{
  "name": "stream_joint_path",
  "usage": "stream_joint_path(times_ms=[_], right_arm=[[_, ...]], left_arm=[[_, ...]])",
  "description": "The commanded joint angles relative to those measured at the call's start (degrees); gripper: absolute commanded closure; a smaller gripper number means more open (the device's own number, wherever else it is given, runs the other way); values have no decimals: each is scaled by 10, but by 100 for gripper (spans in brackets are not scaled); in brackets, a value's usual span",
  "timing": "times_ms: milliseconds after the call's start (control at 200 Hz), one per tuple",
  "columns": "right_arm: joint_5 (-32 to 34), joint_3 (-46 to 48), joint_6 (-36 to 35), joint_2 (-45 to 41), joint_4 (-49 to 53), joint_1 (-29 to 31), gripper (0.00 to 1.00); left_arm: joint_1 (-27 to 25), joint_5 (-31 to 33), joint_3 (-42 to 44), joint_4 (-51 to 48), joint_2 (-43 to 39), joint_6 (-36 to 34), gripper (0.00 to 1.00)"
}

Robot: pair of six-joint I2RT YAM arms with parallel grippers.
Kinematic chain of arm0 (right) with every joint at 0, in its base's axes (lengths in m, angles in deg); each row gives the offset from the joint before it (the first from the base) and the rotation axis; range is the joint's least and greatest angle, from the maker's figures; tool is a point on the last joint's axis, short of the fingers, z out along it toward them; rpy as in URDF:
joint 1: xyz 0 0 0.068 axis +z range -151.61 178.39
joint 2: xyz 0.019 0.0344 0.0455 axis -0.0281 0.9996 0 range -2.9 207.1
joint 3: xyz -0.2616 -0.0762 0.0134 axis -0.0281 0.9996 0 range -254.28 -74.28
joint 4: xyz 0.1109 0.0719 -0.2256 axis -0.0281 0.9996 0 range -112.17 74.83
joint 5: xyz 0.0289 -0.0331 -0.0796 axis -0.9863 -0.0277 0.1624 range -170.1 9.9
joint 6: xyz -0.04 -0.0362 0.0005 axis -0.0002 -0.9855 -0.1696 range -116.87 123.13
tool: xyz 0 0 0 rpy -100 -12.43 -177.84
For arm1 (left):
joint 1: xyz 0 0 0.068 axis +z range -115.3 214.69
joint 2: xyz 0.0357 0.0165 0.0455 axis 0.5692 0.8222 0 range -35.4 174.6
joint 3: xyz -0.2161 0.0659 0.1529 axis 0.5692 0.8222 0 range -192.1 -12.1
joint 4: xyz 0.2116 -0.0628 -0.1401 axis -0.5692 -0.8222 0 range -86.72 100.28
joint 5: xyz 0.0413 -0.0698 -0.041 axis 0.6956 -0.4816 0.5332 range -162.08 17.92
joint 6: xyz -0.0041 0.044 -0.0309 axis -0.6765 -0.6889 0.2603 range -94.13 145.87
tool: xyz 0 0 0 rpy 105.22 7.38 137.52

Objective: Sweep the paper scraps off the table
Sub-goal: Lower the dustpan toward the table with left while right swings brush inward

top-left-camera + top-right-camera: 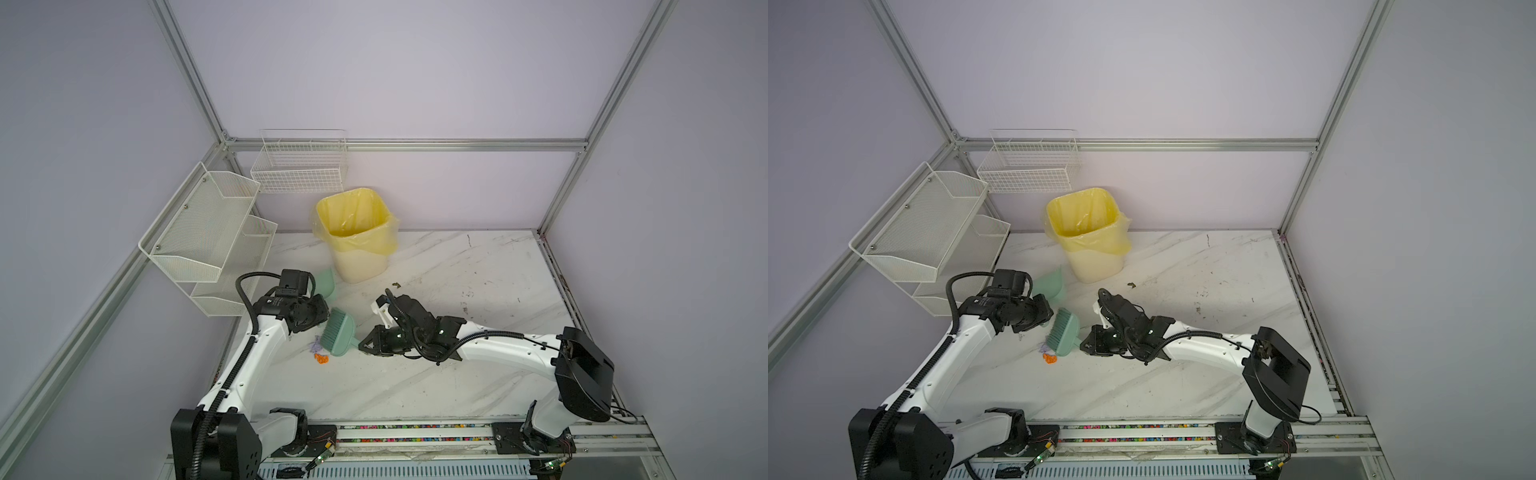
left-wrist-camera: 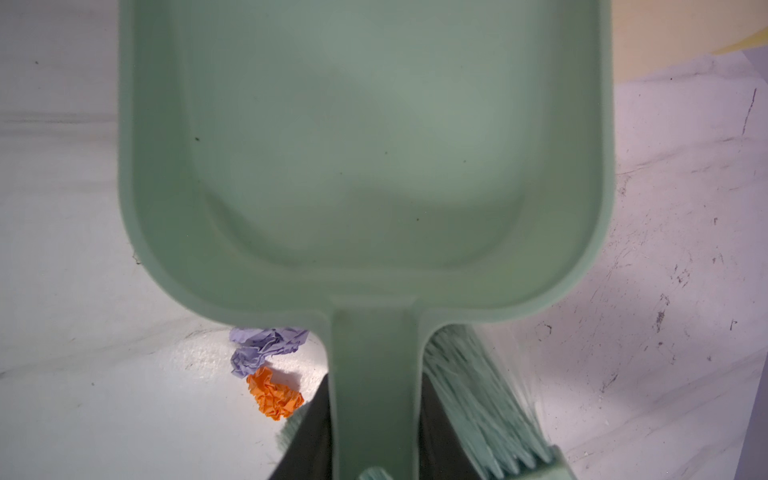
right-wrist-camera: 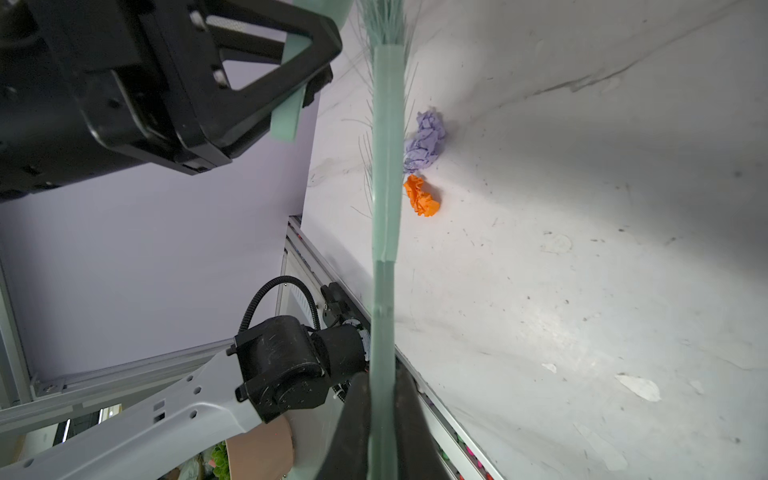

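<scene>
The table carries a lined bin at its back edge, presumably where the sweepings go. Your left gripper is clamped narrow on the handle of the dustpan. The pan is empty and its mouth faces away from the litter, so it can't catch anything yet. Your right gripper is closed tight on the brush. Its bristles are still in the air near the paper scraps, not yet placed to push them. The scraps are one lavender wad and one orange, touching, near the left edge toward the front.
</scene>
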Motion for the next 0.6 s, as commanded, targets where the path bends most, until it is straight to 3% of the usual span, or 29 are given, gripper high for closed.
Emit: stream_joint_path(times_ms=[0,380,595], right_arm=[[0,-43,-17,39,7,20,100],[-36,-180,-48,178,58,47,100],[-37,-140,-41,182,80,8,100]], left_arm=[[8,11,-62,0,-21,-22,85],[13,7,-64,-15,-47,-25,85],[12,-39,-59,-20,-44,-39,84]])
